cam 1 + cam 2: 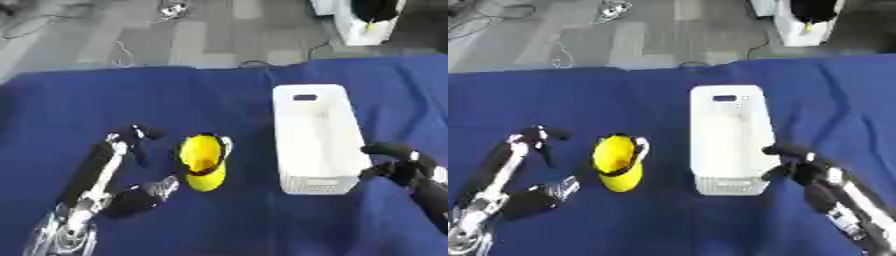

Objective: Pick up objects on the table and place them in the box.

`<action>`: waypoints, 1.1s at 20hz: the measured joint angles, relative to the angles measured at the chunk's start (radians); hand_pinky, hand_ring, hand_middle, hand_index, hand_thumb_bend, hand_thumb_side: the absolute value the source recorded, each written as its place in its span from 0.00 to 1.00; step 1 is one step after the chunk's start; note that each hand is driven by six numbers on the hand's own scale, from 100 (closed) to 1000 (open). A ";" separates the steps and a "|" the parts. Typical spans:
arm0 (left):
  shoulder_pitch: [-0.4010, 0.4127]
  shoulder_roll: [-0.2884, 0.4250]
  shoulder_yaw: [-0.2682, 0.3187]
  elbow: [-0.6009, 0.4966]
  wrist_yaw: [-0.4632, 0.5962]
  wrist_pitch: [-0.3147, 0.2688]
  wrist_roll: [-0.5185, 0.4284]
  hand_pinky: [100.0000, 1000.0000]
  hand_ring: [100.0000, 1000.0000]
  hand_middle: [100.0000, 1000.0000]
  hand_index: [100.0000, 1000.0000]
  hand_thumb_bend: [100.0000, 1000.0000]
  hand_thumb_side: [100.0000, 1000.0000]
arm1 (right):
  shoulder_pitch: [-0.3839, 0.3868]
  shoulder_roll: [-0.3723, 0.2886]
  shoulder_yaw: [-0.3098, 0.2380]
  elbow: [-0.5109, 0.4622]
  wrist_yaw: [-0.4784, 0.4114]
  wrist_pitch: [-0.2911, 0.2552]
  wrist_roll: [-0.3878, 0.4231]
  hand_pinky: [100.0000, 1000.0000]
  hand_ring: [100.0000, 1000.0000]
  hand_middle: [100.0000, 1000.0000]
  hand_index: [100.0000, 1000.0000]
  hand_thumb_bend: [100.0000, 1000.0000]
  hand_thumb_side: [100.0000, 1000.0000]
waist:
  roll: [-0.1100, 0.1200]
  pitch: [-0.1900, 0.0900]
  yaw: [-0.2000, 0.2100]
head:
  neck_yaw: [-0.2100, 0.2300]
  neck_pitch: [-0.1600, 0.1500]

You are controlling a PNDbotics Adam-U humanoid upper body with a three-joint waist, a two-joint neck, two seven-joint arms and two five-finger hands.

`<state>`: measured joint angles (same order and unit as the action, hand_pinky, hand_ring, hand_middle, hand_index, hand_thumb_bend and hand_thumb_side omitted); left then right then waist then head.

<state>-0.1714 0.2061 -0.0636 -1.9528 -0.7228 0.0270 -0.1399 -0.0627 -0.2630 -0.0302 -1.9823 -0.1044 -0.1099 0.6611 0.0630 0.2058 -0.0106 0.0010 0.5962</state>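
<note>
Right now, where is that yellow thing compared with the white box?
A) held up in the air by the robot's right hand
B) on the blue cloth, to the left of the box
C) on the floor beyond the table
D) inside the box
B: the yellow object lies on the blue cloth, left of the white box and apart from it, near the left hand.

Open blue cloth (122, 105) between yellow object (203, 162) and white box (317, 137) — right hand (794, 162) beside box.
</note>
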 measured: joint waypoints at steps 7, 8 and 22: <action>-0.103 0.105 -0.037 0.001 -0.034 -0.030 -0.189 0.73 0.47 0.72 0.80 0.49 0.55 | 0.003 0.000 0.001 0.000 0.000 0.007 0.005 0.79 0.67 0.86 0.93 0.44 0.78 | 0.010 -0.006 -0.012 | -0.001 0.010; -0.112 0.116 -0.041 0.002 -0.035 -0.036 -0.220 0.73 0.47 0.72 0.80 0.50 0.56 | 0.004 0.000 0.001 0.000 0.000 0.007 0.005 0.79 0.67 0.86 0.93 0.44 0.78 | 0.010 -0.007 -0.015 | -0.001 0.010; -0.160 0.178 -0.102 0.020 -0.029 -0.088 -0.395 0.76 0.50 0.75 0.81 0.54 0.59 | 0.004 0.000 0.001 0.000 0.000 0.012 0.010 0.80 0.67 0.86 0.93 0.45 0.78 | 0.021 -0.007 -0.023 | 0.001 -0.013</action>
<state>-0.3317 0.3841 -0.1657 -1.9329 -0.7514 -0.0611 -0.5352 -0.0589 -0.2632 -0.0291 -1.9823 -0.1041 -0.0981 0.6713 0.0836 0.1991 -0.0333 0.0019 0.5829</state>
